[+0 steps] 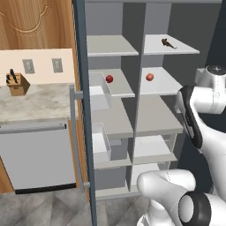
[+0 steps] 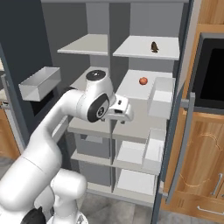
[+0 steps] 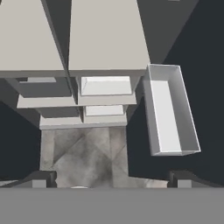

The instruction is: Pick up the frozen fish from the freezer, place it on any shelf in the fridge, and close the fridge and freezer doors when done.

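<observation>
The tall slate-blue unit stands with both doors swung wide, the freezer [image 1: 112,110] on its left half and the fridge [image 1: 161,110] on its right. The fingers [image 3: 111,179] are spread wide and hold nothing, pointing down past the middle shelves toward the floor, a grey door bin [image 3: 168,109] to one side of them. The frozen fish [image 2: 154,47] lies well above the fingers on the fridge's top shelf [image 2: 146,48]; a red fruit [image 2: 143,81] sits one shelf lower.
</observation>
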Robot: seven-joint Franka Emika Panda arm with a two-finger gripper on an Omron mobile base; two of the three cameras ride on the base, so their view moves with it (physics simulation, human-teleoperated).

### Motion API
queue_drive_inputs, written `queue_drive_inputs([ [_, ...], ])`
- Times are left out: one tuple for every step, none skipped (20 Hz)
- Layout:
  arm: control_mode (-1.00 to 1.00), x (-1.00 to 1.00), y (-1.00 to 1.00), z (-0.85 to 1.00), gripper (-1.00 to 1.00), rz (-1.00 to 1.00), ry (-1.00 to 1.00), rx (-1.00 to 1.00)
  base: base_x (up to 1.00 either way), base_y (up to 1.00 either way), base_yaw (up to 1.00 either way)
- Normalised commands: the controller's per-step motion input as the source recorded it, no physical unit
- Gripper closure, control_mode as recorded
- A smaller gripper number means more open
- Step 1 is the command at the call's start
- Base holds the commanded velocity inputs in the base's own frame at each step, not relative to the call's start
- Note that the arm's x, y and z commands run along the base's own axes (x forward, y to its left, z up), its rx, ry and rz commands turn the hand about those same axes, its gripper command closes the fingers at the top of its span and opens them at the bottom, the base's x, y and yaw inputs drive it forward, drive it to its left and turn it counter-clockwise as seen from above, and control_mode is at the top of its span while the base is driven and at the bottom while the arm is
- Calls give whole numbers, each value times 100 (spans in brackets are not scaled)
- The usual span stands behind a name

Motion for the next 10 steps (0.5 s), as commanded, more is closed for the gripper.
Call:
queue_drive_inputs([
  [-100,-46,17,0,-100,0,0,0,0,0,0],
  [-100,-66,21,0,-100,0,0,0,0,0,0],
  [-100,-90,37,0,-100,5,-4,0,0,0,0],
  [-100,-100,57,0,-100,15,-18,0,0,0,0],
  [-100,-100,76,0,-100,17,-24,0,0,0,0],
  [-100,-100,89,0,-100,21,-36,0,0,0,0],
  [-100,-100,100,6,-100,19,-42,0,0,0,0],
  [-100,-100,100,8,-100,15,-48,0,0,0,0],
  [-100,-100,100,8,-100,10,-50,0,0,0,0],
  [-100,-98,100,6,-100,5,-52,0,0,0,0],
])
